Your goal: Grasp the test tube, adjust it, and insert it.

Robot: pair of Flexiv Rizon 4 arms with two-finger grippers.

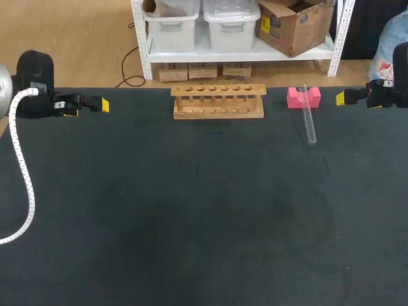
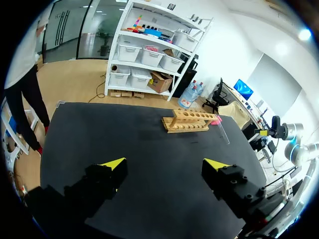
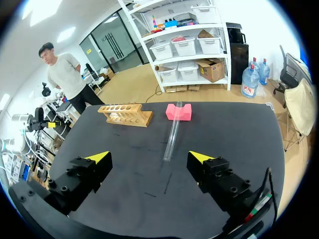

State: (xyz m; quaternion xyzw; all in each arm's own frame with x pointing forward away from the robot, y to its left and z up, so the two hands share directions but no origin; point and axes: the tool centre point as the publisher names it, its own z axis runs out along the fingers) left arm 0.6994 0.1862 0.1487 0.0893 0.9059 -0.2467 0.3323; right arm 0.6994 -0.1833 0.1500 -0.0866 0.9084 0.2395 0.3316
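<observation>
— Dark matte table (image 1: 191,223), all the way across. What does the tube look like?

— It is a long, clear glass test tube (image 1: 309,121), thin-walled, and nothing shows inside it. One end is propped in the notch of a small pink foam block (image 1: 303,97). The other end rests on the table, so it lies at a slant.

— And the rack?

— A light wooden test-tube rack (image 1: 218,102) with a row of six holes stands at the far edge, near the middle. No tubes are in it. The pink block sits just beside it, on the right-arm side, and the two do not touch.

— Where is the tube from the right gripper (image 3: 148,157)?

— Ahead of it, roughly in line with the gap between the fingers, and well apart from both yellow tips. Those fingers are spread wide and hold nothing.

— And the left gripper (image 2: 164,164)?

— It is spread wide and empty too, at the opposite side of the table. From there the tube lies beyond the rack, far off, with its pink support just showing behind the wood.
</observation>
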